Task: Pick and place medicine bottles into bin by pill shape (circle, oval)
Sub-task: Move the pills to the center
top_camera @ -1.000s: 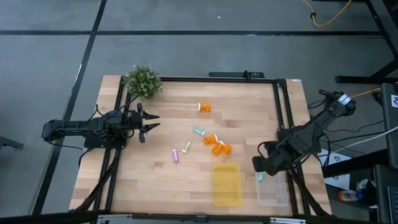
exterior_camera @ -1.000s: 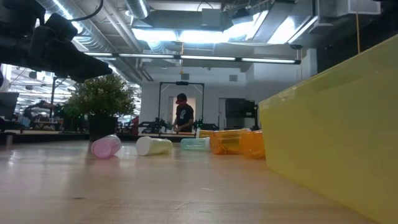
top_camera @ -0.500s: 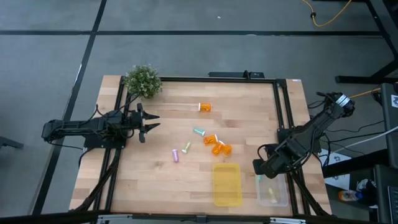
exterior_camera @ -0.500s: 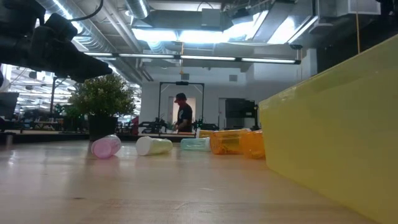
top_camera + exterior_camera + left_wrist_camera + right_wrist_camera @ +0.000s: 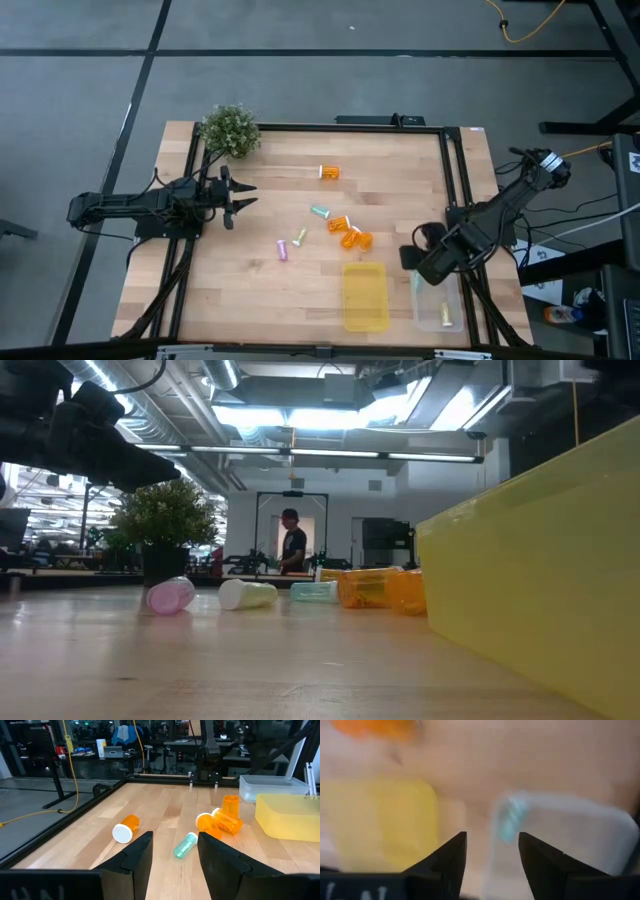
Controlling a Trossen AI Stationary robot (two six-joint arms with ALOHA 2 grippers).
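Right gripper jaws parted, empty, lower right over clear bin. Left gripper open, idle. Risk: nudging clustered orange bottles rolling when reaching.

The right wrist view is smeared: the clear bin ahead of the right hand has soft edges, a teal bottle at its rim is only a streak, and the yellow bin beside it is a haze. From above, the right hand covers the clear bin's near end, and the pill shapes are too small to tell. In the low view the yellow bin runs off the picture's edge, hiding the clear bin.
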